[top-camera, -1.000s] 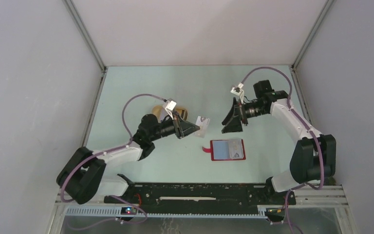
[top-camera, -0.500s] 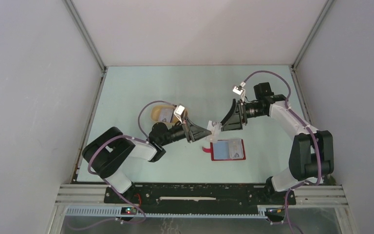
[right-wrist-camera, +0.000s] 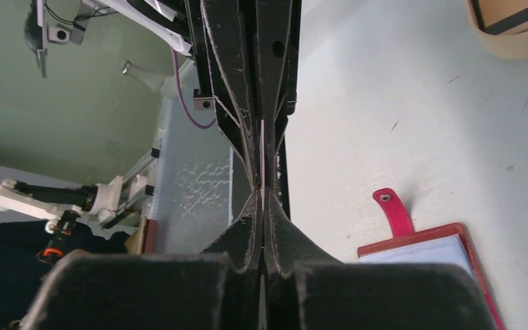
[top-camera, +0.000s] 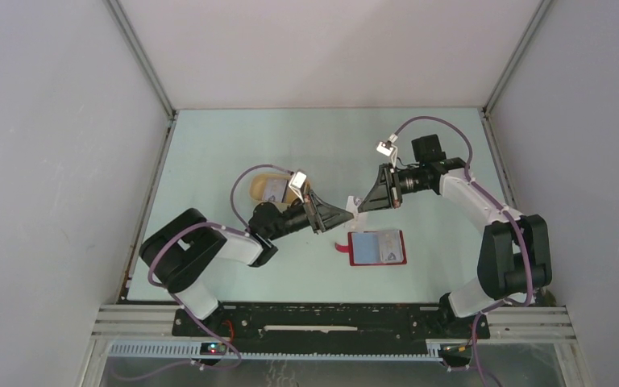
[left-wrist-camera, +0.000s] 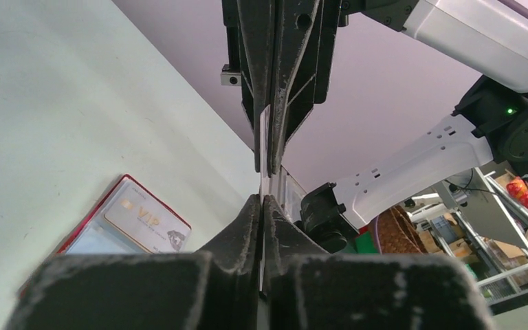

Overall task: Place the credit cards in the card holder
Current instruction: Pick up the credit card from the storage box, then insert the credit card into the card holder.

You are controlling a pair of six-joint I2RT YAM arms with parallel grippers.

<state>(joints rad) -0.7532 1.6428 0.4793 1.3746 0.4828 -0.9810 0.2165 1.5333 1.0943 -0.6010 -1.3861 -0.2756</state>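
Note:
Above the table, just behind the left part of the card holder, my two grippers meet tip to tip. A pale credit card is held flat between them. My left gripper pinches its near end, and my right gripper is shut on the other end. In both wrist views the card shows only as a thin white line. The red card holder lies open and flat, with a pale VIP card in its right pocket.
A tan oval dish sits behind the left arm with another card in it. The holder's red snap strap sticks out to its left. Grey walls close in the table on three sides.
The left arm carried the card from beside the dish toward the holder. The right gripper came in from the right, wide open, and closed on the card's free end.

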